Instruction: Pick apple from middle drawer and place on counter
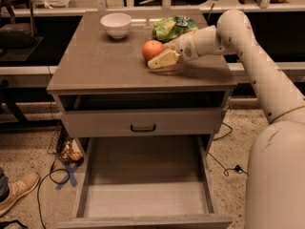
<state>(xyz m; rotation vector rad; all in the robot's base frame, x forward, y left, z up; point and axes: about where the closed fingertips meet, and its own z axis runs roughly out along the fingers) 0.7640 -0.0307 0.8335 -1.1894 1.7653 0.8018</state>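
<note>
The apple (151, 47), red-orange and round, rests on the counter (105, 66) at its right middle. My gripper (155, 57) reaches in from the right and is wide open at the apple. Its pale near finger (163, 59) lies against the apple's front side, and the far finger is hidden behind the apple. The middle drawer (143, 199) is pulled fully out below the cabinet, and its pale plank floor is bare.
A white bowl (116, 24) stands at the counter's back left. A green-and-yellow snack bag (172, 26) lies just behind the apple and gripper. A closed drawer front with a black handle (143, 127) sits above the open drawer. A shoe (16, 191) and cables lie on the floor at left.
</note>
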